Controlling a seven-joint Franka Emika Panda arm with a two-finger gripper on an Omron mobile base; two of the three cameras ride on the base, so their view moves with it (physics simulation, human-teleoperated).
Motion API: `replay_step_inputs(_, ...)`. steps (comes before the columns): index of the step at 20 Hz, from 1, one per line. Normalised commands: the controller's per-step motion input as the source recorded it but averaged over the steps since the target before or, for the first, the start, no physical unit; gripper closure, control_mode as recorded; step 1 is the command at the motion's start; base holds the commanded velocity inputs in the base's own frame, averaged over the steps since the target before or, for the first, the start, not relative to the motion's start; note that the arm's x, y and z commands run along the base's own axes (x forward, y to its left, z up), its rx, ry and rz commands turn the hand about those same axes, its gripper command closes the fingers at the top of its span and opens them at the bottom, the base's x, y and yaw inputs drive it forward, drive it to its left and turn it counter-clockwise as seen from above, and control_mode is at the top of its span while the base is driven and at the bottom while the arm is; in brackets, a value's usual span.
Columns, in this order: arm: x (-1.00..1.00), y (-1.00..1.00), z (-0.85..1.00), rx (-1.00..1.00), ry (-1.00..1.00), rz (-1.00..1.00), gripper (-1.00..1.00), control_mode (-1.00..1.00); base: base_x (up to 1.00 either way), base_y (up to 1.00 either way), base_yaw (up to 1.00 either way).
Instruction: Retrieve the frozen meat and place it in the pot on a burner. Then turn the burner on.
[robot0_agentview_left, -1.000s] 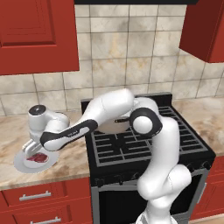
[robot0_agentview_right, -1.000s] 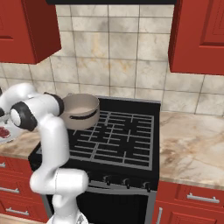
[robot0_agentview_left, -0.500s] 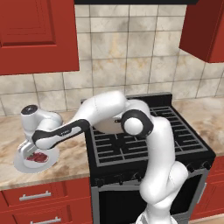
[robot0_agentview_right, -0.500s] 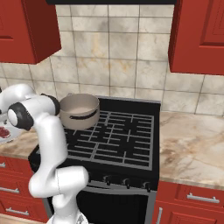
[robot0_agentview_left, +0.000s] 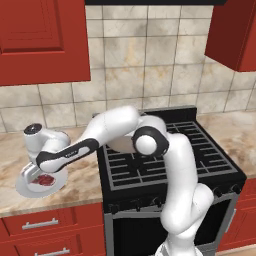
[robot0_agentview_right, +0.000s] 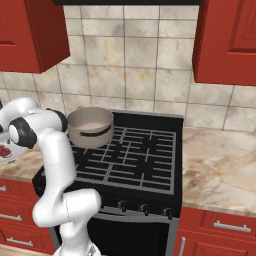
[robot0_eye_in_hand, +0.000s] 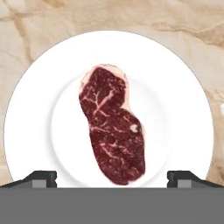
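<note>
Frozen meat (robot0_eye_in_hand: 113, 127) lies mid-frame on the white plate (robot0_eye_in_hand: 183, 109), between the spread, empty gripper (robot0_eye_in_hand: 112, 179) tips; descend straight, then pinch its narrow width before lifting.

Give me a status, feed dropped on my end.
Gripper open above frozen meat. Meat lies flat on white plate. Nothing in the way.
</note>
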Motion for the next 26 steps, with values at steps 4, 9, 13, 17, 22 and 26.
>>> replay_step_inputs(4, 0.11, -0.01, -0.26, 0.0, 0.01, 0.0, -1.0, -1.0, 0.0, 0.0, 0.0)
replay_step_inputs(9, 0.12, 0.0, -0.25, 0.0, 0.0, 0.0, -1.0, -1.0, 0.0, 0.0, 0.0)
replay_step_inputs(13, 0.09, 0.0, -0.24, 0.0, 0.0, 0.0, -1.0, -1.0, 0.0, 0.0, 0.0)
replay_step_inputs(17, 0.08, 0.0, -0.25, 0.0, 0.0, 0.0, -1.0, -1.0, 0.0, 0.0, 0.0)
replay_step_inputs(22, 0.08, 0.0, -0.27, 0.0, 0.02, 0.0, -1.0, -1.0, 0.0, 0.0, 0.0)
replay_step_inputs(26, 0.03, 0.0, -0.24, 0.0, 0.02, 0.0, -1.0, -1.0, 0.0, 0.0, 0.0)
